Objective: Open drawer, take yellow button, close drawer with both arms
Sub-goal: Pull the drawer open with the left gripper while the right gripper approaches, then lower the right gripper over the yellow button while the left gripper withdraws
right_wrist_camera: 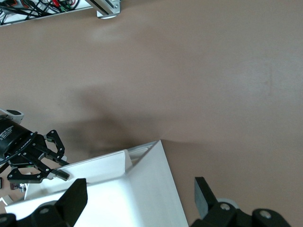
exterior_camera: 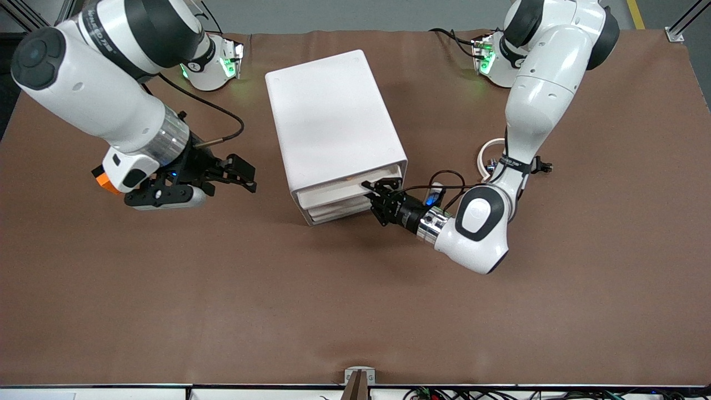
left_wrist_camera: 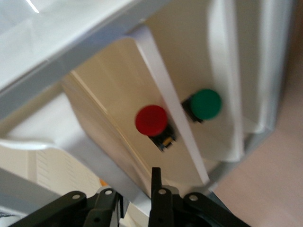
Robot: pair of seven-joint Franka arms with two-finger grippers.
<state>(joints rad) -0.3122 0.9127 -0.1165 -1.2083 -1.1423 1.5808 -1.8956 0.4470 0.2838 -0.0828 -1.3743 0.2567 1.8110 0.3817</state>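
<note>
White drawer (exterior_camera: 347,189): left end effector (exterior_camera: 371,195) clamped on front (no legible labels) | right end effector (exterior_camera: 244,176) wide, waiting

Seen from high across the brown table (exterior_camera: 355,311): white cabinet (exterior_camera: 333,122) standing near the middle, its two drawers facing the camera. Left claw (exterior_camera: 373,195) clamped shut at the front of the top drawer (exterior_camera: 347,186), at the end toward the left arm. Right claw (exterior_camera: 241,173) hanging wide open and empty above bare table, well apart from the cabinet, toward the right arm's end. An orange block (exterior_camera: 105,182) showing just beside that wrist.
</note>
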